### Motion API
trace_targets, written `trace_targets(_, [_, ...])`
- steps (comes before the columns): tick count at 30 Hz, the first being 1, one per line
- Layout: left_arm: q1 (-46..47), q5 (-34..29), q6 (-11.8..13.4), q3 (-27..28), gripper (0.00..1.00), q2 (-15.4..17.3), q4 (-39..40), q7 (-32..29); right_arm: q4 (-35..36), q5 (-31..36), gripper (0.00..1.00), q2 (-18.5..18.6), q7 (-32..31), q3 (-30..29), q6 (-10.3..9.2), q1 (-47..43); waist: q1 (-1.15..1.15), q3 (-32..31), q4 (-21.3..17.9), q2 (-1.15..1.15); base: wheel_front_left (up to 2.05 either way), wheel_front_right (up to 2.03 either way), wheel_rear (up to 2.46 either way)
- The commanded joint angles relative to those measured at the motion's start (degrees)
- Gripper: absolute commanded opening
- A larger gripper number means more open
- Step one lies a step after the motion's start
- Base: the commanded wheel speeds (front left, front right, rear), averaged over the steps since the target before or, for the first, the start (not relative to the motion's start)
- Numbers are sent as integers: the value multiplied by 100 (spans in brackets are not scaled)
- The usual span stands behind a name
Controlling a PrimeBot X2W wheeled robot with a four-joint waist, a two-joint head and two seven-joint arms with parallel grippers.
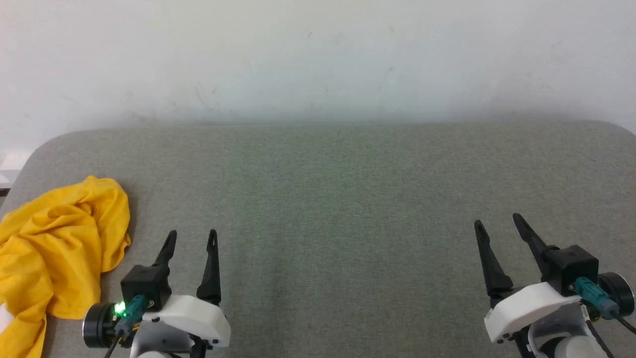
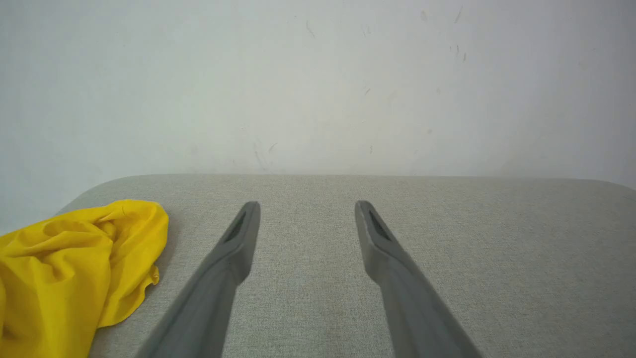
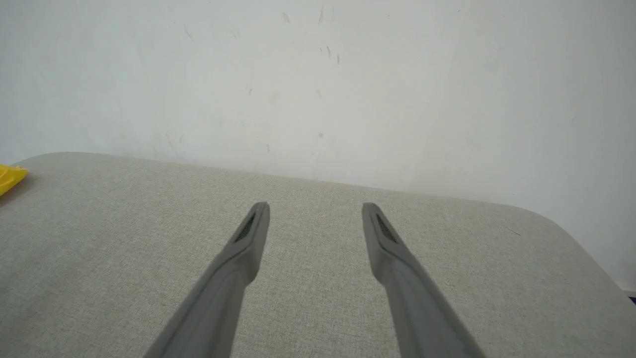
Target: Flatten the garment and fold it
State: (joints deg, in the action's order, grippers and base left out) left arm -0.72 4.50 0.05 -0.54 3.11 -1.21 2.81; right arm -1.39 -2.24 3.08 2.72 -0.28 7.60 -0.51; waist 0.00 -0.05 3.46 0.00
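Head view: garment (image 1: pixel 59 248), bright yellow, lies crumpled in a heap at approx 8 o'clock of the frame, on the grey fabric worktop (image 1: pixel 338 199) near its rounded left corner. Lots of folds and not flattened; part runs off the frame's left and bottom edges. A bit of white shows at its lower edge, too small to tell what it is.

Left pincer (image 1: pixel 193 232) sits at 7 o'clock, fingers spread apart w/ nothing btwn them, tips pointing to 12. Garment is just beside it at its 9 o'clock, not touching. Small green light (image 1: pixel 119 308) glows on the wrist housing.

Right pincer (image 1: pixel 497 220) is at 5 o'clock, also spread wide and holding nothing, tips leaning slightly toward 11. Well apart from the garment, w/ bare worktop btwn the two pincers.

Left wrist view: left pincer (image 2: pixel 307 205) is over plain grey cloth, garment (image 2: pixel 64 268) bunched at 8 o'clock, clear of the near finger.

Right wrist view: right pincer (image 3: pixel 315 205) is over bare worktop; only a yellow scrap of garment (image 3: pixel 10 176) shows at 9 o'clock, far off.

Pale scuffed wall (image 1: pixel 318 59) stands behind at 12 o'clock.
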Motion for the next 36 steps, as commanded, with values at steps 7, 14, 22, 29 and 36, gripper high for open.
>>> trace_targets(7, [44, 155, 13, 70, 100, -7, -8, 141, -25, -81, 100, -7, 95, 12, -3, -13, 0, -45, 358, 0, 0, 0, 0])
trace_targets(14, [18, 226, -11, 185, 100, -8, -26, 225, -31, -111, 100, -8, 134, 81, -4, -30, 0, -85, 685, 0, 0, 0, 0])
trace_targets(22, [-42, 271, -51, 309, 100, -9, -69, 309, -68, -171, 100, -9, 196, 174, -4, -45, 0, -159, 1001, 0, 0, 0, 0])
trace_targets(29, [-66, 367, -74, 358, 100, -11, -96, 393, -97, -213, 100, -10, 242, 256, -5, -80, 0, -195, 1339, 0, 0, 0, 0])
trace_targets(36, [-58, 537, -54, 355, 100, -12, -134, 477, -65, -159, 100, -11, 240, 321, -5, -76, 0, -156, 1659, 0, 0, 0, 0])
